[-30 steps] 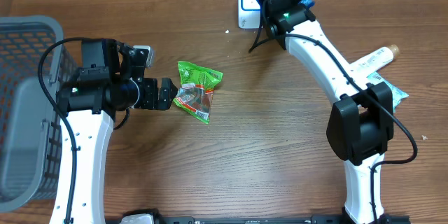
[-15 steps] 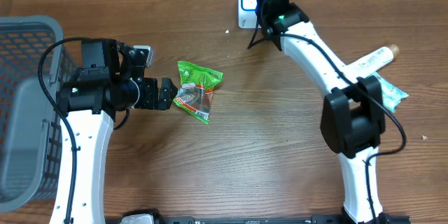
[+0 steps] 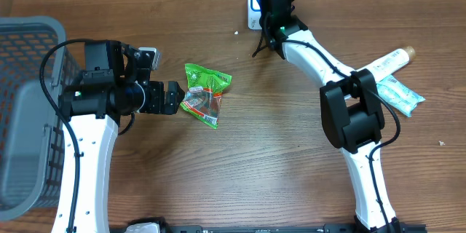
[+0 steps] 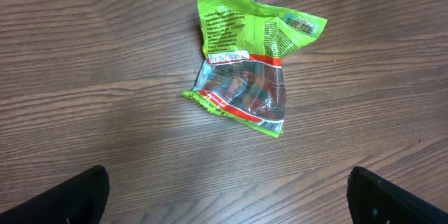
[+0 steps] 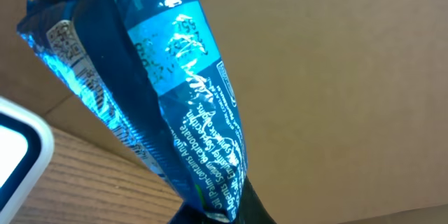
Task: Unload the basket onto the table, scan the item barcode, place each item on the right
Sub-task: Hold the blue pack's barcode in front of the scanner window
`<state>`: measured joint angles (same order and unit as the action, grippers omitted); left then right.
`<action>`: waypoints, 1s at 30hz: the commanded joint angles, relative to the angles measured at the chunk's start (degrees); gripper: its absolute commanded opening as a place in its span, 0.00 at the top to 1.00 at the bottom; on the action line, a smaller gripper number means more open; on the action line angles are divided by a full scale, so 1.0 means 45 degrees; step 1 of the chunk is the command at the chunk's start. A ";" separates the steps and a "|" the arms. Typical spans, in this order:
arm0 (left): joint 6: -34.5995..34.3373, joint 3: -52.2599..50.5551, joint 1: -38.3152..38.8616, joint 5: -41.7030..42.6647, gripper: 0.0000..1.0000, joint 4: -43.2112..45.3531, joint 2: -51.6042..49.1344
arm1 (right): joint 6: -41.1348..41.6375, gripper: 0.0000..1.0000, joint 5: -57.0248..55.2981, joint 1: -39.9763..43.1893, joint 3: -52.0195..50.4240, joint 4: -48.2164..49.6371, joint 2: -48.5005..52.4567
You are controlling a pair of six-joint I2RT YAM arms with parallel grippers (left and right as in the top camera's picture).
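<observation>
Alignment of packet to scanner governs the coming move. The right gripper [image 5: 224, 214] is clenched on one end of the blue crinkled foil packet [image 5: 164, 91], at the far table edge. The packet's long axis runs away from the fingers, leaning toward the white rounded-corner scanner [image 5: 15, 155], which lies just beside it; a printed code patch sits near the free end. The left gripper [image 3: 175, 100] is released and well apart, facing a green plastic snack bag [image 3: 205, 93] lying on the wooden table [image 3: 277, 153].

Print on blue packet [image 5: 175, 91], green packet [image 4: 245, 63]: illegible.
</observation>
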<state>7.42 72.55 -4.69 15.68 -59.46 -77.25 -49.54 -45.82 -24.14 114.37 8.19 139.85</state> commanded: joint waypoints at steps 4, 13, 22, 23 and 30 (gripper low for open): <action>-0.0180 -0.0010 0.0049 0.0097 0.00 0.0034 -0.0078 | 0.0049 0.96 -0.0223 -0.0389 0.0253 0.0466 0.0763; -0.0180 -0.0010 0.0044 0.0097 0.00 0.0034 -0.0078 | 0.0039 0.96 -0.0092 -0.0602 0.0253 0.1700 0.1443; -0.0180 -0.0010 0.0044 0.0097 0.00 0.0034 -0.0078 | -0.0049 0.96 -0.0141 -0.0510 0.0253 0.1787 0.1549; -0.0180 -0.0010 0.0044 0.0097 0.00 0.0034 -0.0078 | -0.0049 0.96 -0.0141 -0.0500 0.0253 0.1787 0.1549; -0.0180 -0.0010 0.0049 0.0097 0.00 0.0034 -0.0078 | -0.0053 0.96 -0.0136 -0.0457 0.0253 0.1783 0.1549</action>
<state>7.42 72.55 -4.69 15.70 -59.48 -77.28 -49.80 -45.84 -26.94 114.37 15.35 146.56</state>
